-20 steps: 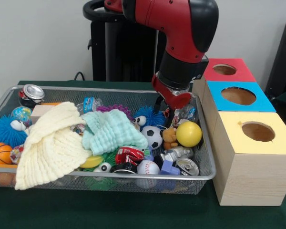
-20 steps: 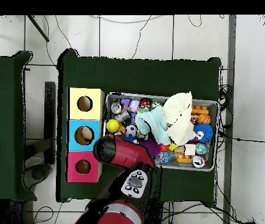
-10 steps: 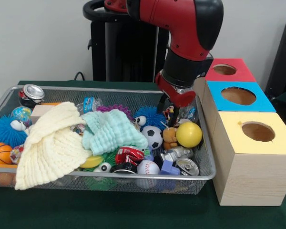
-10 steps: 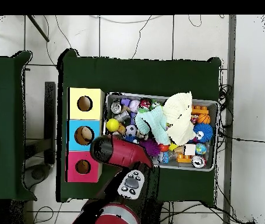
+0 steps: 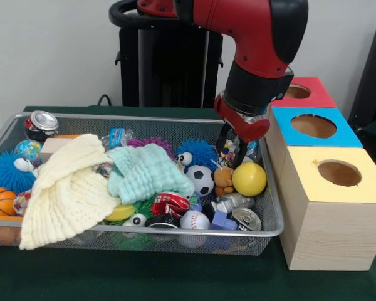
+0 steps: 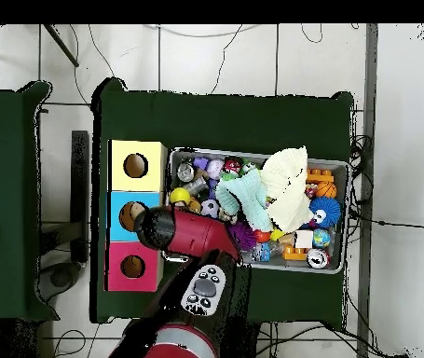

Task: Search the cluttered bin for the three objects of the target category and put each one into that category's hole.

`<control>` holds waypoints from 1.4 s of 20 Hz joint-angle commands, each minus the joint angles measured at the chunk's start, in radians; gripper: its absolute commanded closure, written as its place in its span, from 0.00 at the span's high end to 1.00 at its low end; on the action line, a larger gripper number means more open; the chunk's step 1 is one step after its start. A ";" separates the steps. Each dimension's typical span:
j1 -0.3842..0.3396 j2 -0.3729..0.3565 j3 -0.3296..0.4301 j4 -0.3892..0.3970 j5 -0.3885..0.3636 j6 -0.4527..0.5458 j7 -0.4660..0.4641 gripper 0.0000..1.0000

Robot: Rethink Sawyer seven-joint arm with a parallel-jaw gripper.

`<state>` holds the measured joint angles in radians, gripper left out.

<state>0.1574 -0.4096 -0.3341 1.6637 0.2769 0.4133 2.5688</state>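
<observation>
Gripper [image 5: 237, 149] open at a crinkled plastic bottle [image 5: 244, 149] in the bin [image 5: 271, 207]. Judged light, slippery, easily crushed; best held across its middle.

Thick glossy red arm [image 5: 250, 28] with rounded black joint caps and a black wrist section. Red collar above the dark gripper [image 5: 237, 145]. Overhead, a grey oval control pad with dark buttons [image 6: 203, 289] on a black link at 6 o'clock.
</observation>
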 commanded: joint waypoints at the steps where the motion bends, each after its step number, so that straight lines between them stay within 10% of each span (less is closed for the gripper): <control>1: -0.017 0.048 0.057 -0.096 0.054 0.031 0.153 1.00; 28: 0.024 0.129 0.077 0.025 0.329 -0.036 0.302 1.00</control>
<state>0.1648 -0.3532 -0.3587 1.6741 0.5075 0.4189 2.5707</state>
